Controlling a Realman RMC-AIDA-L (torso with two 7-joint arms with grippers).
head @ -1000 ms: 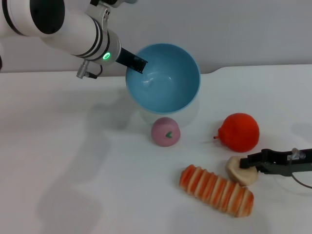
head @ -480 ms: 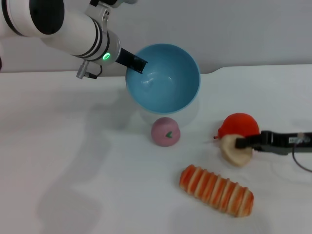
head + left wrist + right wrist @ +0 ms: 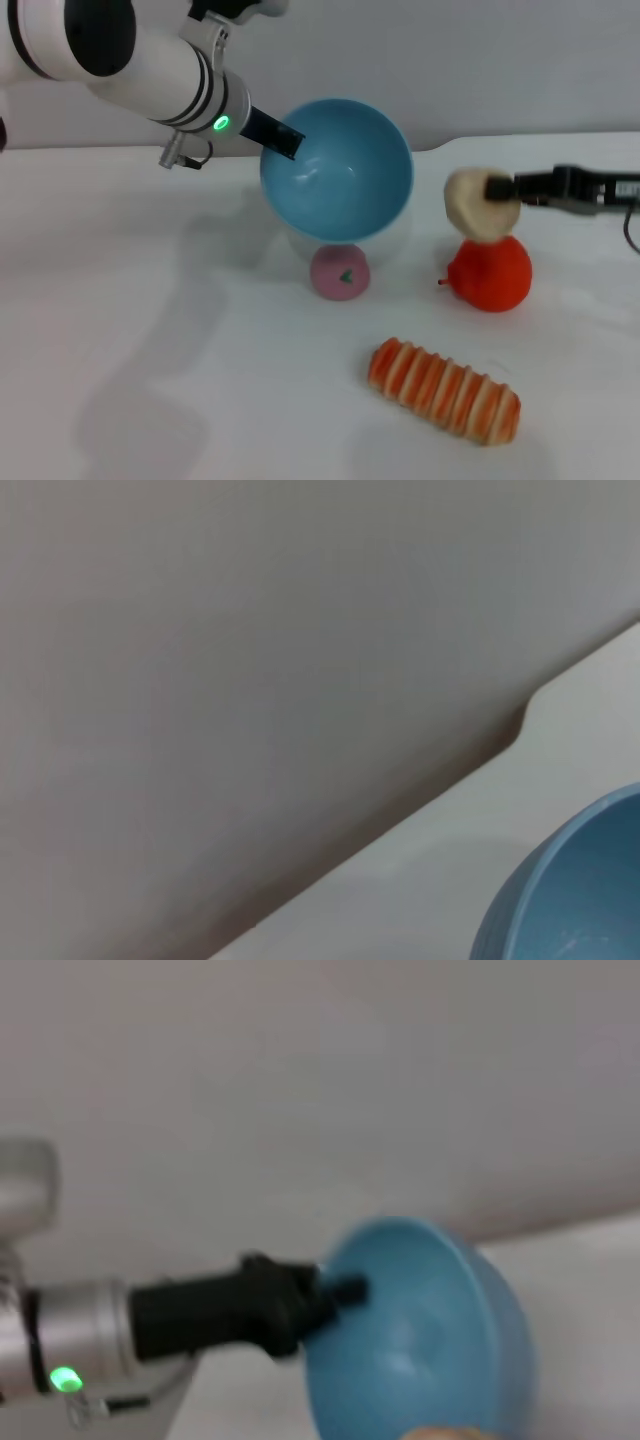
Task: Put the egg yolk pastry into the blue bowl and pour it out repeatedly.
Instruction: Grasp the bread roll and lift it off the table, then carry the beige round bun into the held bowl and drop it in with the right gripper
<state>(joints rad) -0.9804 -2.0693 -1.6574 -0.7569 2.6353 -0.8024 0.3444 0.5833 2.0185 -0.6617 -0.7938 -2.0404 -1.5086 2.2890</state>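
While the left gripper (image 3: 285, 140) pinched the rim of the blue bowl (image 3: 338, 170), tipped up off the table (image 3: 150, 330), the right gripper (image 3: 497, 189) clamped the egg yolk pastry (image 3: 474, 204) in the air, directly above the orange fruit (image 3: 491, 272), beside the bowl.

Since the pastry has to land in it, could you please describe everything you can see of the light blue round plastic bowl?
The light blue round plastic bowl is smooth, deep and glossy, and empty inside. It is held off the white table, tilted so its opening faces forward, above the pink round bun. The left gripper clamps its rim on the robot's left side, one dark finger inside. Nothing else touches it.
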